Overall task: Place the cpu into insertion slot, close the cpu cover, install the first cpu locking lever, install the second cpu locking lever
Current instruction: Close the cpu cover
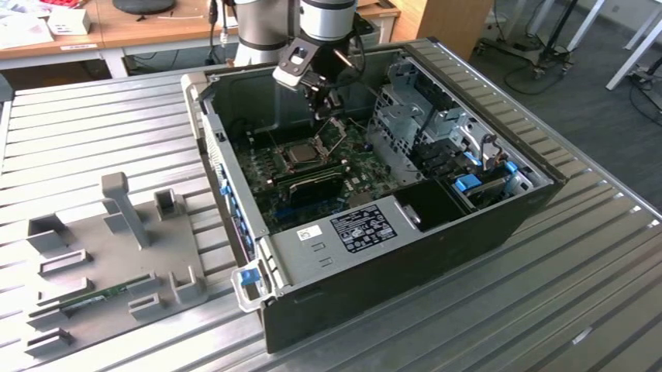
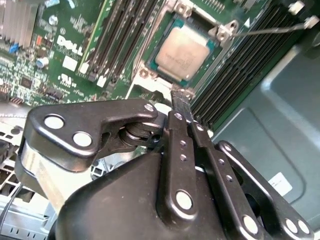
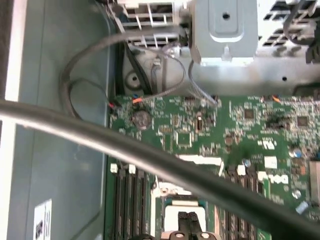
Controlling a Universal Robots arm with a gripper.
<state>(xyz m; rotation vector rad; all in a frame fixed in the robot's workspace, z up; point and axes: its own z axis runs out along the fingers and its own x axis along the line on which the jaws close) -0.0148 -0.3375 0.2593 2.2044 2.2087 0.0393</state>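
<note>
One step looked done: the cpu (image 2: pixel 184 49) lay in the insertion slot (image 2: pixel 145 75). Our tool (image 2: pixel 181 102), pinched narrow and empty, hung at the slot's edge; we judged cover-closing in hand, needing light, straight pressure.

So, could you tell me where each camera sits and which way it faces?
Exterior view: off the arm, high, looking down into the open computer case; arm and gripper show.
Second wrist view: at the wrist, looking past the gripper onto the cpu.
First wrist view: at the wrist, facing the motherboard; gripper shows.
Shared: both wrist views show gripper and motherboard.
</note>
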